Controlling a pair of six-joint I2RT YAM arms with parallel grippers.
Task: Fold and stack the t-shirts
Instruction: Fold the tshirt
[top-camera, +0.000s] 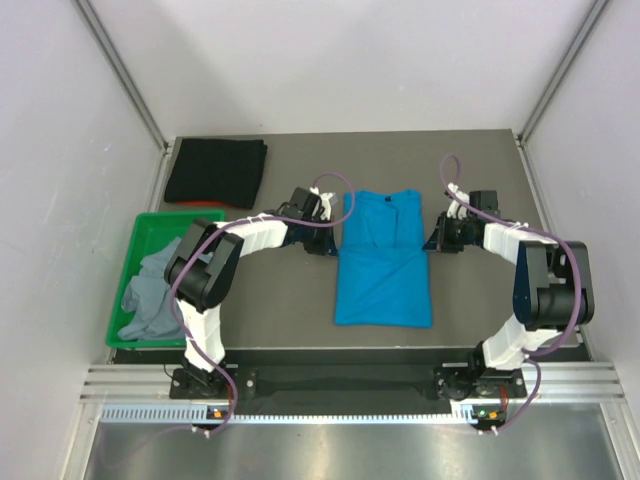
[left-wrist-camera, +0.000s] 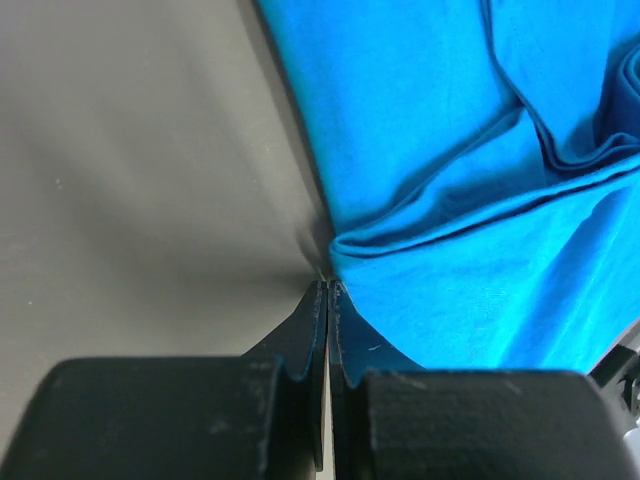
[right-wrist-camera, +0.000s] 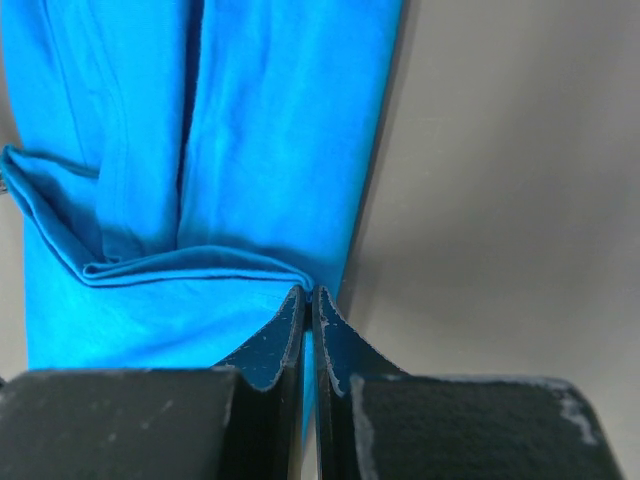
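We see the blue t-shirt (top-camera: 383, 280) lying flat in the middle of the table (top-camera: 290, 310), collar toward the far side. Its sleeves are turned in, so it forms a long, narrow panel. A doubled layer of cloth crosses it about halfway down, and the edge of that layer runs from side to side.

At the left end of that edge sits the left gripper (top-camera: 334, 246). In its wrist view we find the jaws pressed together, their tips (left-wrist-camera: 328, 288) meeting the corner of the fold on the blue t-shirt (left-wrist-camera: 450, 150). They appear to pinch the cloth there.

At the right end of the edge the right gripper (top-camera: 431, 243) mirrors it. Its jaws are closed (right-wrist-camera: 308, 292) on the corner of the blue t-shirt (right-wrist-camera: 250, 130), and we see a sliver of blue between the fingers.

Beyond the blue t-shirt and to its left, near the table's far edge, the black t-shirt (top-camera: 215, 172) rests folded into a neat rectangle. Further left of the blue t-shirt and nearer the arm bases, the grey t-shirt (top-camera: 150, 295) lies crumpled inside the green bin (top-camera: 160, 228).
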